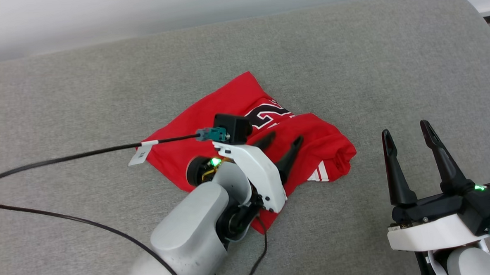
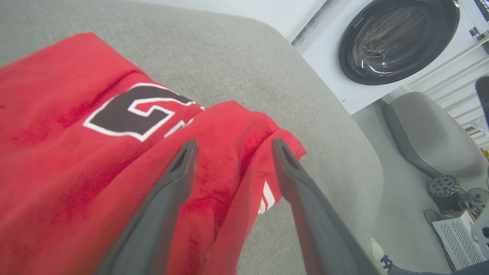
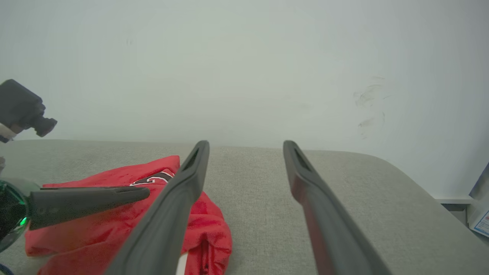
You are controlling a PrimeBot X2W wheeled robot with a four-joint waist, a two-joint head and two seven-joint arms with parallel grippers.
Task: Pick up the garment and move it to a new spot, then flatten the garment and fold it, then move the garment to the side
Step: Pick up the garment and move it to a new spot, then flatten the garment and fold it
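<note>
Work on the red jersey shirt looked only partly done. In the head view, it lay in a lumpy heap near the middle of the grey cushion. One side was doubled over and a bit of striped trim poked out. The left gripper hung over it with its fingers spread, holding nothing. The right gripper was well apart from the shirt over bare cushion, its fingers wide and empty too. A black cable ran across the cushion to the left arm.

In the left wrist view, the two fingers stood apart with red cloth under them (no cloth was pinched between them). The black number was half hidden by a fold.

In the right wrist view, the spread fingers pointed at bare cushion, and the shirt sat off to one side.

My guess was that the shirt had been put down in its spot. It needed smoothing flat, a tidy fold, and then a move to the side.
</note>
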